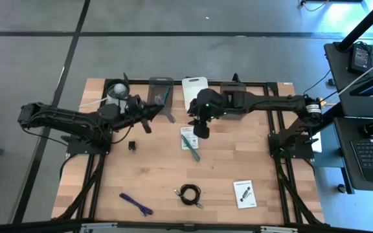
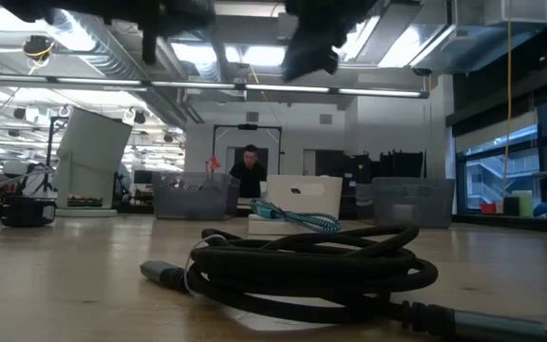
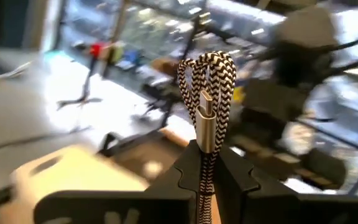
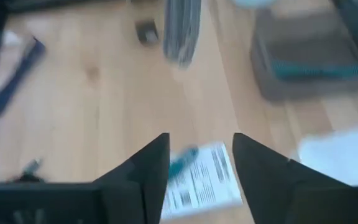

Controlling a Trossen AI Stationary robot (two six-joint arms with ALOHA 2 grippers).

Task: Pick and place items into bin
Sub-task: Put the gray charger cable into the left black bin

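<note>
My left gripper (image 1: pixel 151 120) sits just near of the grey bin (image 1: pixel 160 90) and is shut on a folded black-and-white braided cable (image 3: pixel 207 81) with a metal plug. My right gripper (image 1: pixel 200 128) hovers open above a white printed card (image 4: pixel 207 180) on which a teal braided cable (image 1: pixel 190 146) lies. Flat on the table are the coiled black cable (image 1: pixel 190 193), a purple stick (image 1: pixel 136 204), a second white card (image 1: pixel 243 193) and a tiny black block (image 1: pixel 133 145). The grey bin has a teal piece (image 4: pixel 316 68) inside. My left gripper pinches the folded braided cable between its two fingers, just behind the metal plug (image 3: pixel 207 124). Several strands run together through the hold. The looped end (image 3: pixel 207 65) sticks out past the fingertips, lifted clear of the table.
A round translucent tub with a white top (image 1: pixel 116 90) stands left of the grey bin. A white bin (image 1: pixel 194 87) and another grey bin (image 1: pixel 233 87) line the far edge. A person (image 2: pixel 250 169) sits in the room beyond. Bare wood lies between the near items.
</note>
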